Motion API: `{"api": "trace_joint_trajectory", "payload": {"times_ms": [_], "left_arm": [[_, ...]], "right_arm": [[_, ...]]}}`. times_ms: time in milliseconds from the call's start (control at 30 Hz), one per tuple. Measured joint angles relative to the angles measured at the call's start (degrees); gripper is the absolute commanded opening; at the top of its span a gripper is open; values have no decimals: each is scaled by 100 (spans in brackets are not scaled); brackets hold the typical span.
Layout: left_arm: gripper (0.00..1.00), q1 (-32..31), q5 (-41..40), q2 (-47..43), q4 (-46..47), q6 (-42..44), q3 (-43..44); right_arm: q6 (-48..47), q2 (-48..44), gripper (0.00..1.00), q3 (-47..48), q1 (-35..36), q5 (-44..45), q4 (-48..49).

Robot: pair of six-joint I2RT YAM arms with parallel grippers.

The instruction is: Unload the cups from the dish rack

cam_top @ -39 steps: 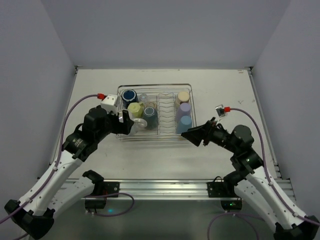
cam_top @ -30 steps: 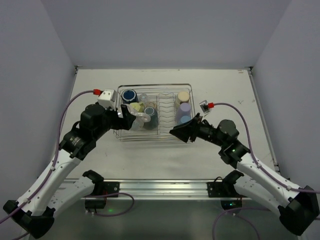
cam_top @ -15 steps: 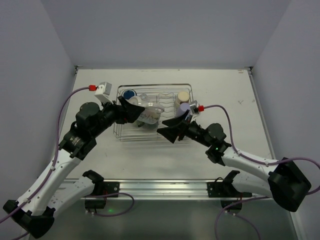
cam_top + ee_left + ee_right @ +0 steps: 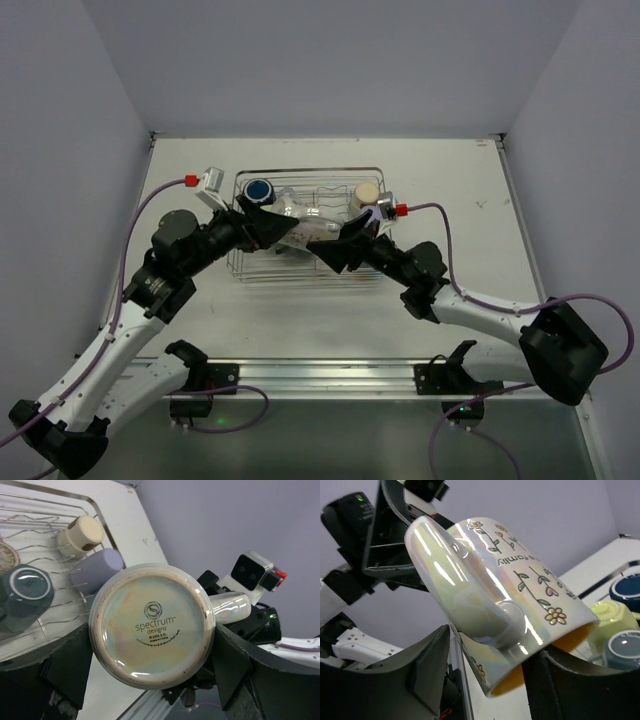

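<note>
My left gripper (image 4: pixel 283 226) is shut on the white iridescent mug (image 4: pixel 303 220) with flower print and orange inside, holding it tilted above the silver wire dish rack (image 4: pixel 310 172). In the left wrist view the mug's base (image 4: pixel 152 625) fills the space between my fingers. My right gripper (image 4: pixel 332 250) is open, its jaws on either side of the mug's rim and handle (image 4: pixel 505 600), the left jaw apart from it. In the rack lie a dark blue cup (image 4: pixel 259 190), a cream cup (image 4: pixel 366 192), a lavender cup (image 4: pixel 97 565), a teal cup (image 4: pixel 22 590) and a yellow-green cup (image 4: pixel 612 617).
The rack stands at the middle back of the white table (image 4: pixel 450 180). Grey walls close in the left, back and right. The two arms meet over the middle of the rack. The right arm's wrist camera (image 4: pixel 252 570) shows close behind the mug.
My left gripper lifted the mug out of the rack and carried it right. My right arm swung left and up until its open jaws came around the mug.
</note>
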Motion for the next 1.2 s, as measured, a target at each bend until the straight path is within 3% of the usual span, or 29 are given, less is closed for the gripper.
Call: {"api": "trace_joint_trajectory", "payload": {"times_ms": [100, 200, 233, 300, 333, 367, 433, 533, 967, 1067, 1200], "left_arm": [[0, 0, 186, -74, 378, -380, -240], [0, 0, 341, -140, 745, -739, -404], [9, 0, 380, -168, 846, -828, -448], [28, 9, 404, -234, 1012, -1038, -525], [52, 17, 433, -275, 1110, -1185, -553], [64, 15, 459, -332, 1163, -1346, -564], [85, 4, 505, -461, 1145, -1429, -564], [98, -48, 505, -546, 874, -1178, -483], [100, -50, 173, -1049, 494, 730, -278], [100, -50, 11, -1008, 149, 1239, -85], [100, -52, -446, -1054, -546, 1985, 63]], "right_arm": [[96, 63, 58, 74, 39, -63, 321], [221, 127, 48, 146, 105, -87, 608], [284, 144, 32, 162, 133, -96, 691], [595, 175, 16, 173, 197, -160, 885], [704, 197, 9, 181, 223, -214, 1027], [813, 199, 0, 184, 271, -275, 1209], [896, 151, 0, 199, 313, -389, 1423], [970, -15, 0, 74, 365, -407, 1344], [820, -2020, 0, -214, 142, 90, -973], [415, -2286, 0, 341, -55, 310, -2553], [-334, -2166, 0, 1862, -1008, 741, -5300]]}}
